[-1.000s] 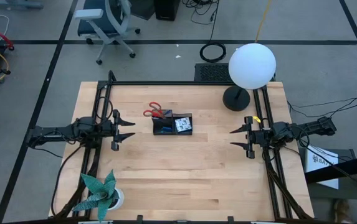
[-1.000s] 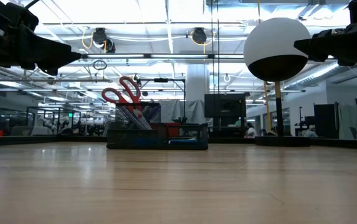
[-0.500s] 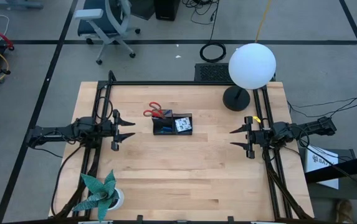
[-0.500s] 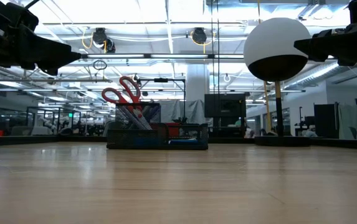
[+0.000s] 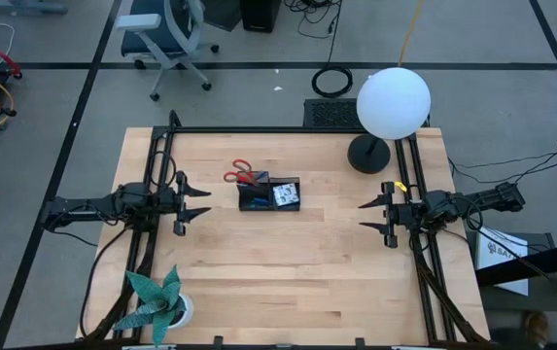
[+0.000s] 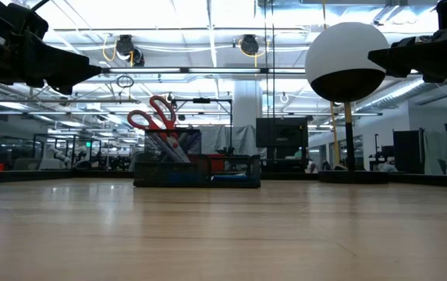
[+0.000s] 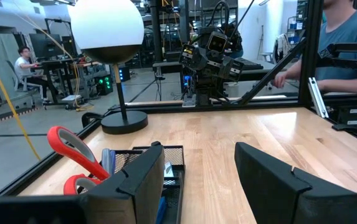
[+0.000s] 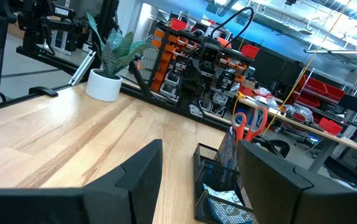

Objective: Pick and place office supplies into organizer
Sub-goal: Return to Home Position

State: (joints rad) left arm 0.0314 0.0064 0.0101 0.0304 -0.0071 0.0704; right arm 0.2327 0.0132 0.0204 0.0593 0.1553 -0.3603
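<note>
The black mesh organizer (image 5: 269,194) stands on the table's far middle. The red-handled scissors (image 5: 242,176) stick up out of its left end, handles up (image 6: 151,115). Blue pens and a pale notepad (image 5: 285,195) lie inside it. My left gripper (image 5: 203,202) hovers open at the table's left side, just left of the organizer, and points right toward it. My right gripper (image 5: 364,216) hovers open at the right side, pointing left. In the left wrist view the organizer (image 7: 166,174) and scissors (image 7: 72,155) sit beyond the gripper (image 7: 194,186). The right wrist view shows the organizer (image 8: 228,186) beyond the gripper (image 8: 197,180).
A lamp with a white globe (image 5: 393,102) and a round black base (image 5: 368,154) stands at the far right corner. A teal paper-leaf plant in a white pot (image 5: 156,303) sits at the near left corner. A person (image 7: 346,43) sits beyond the table's right side.
</note>
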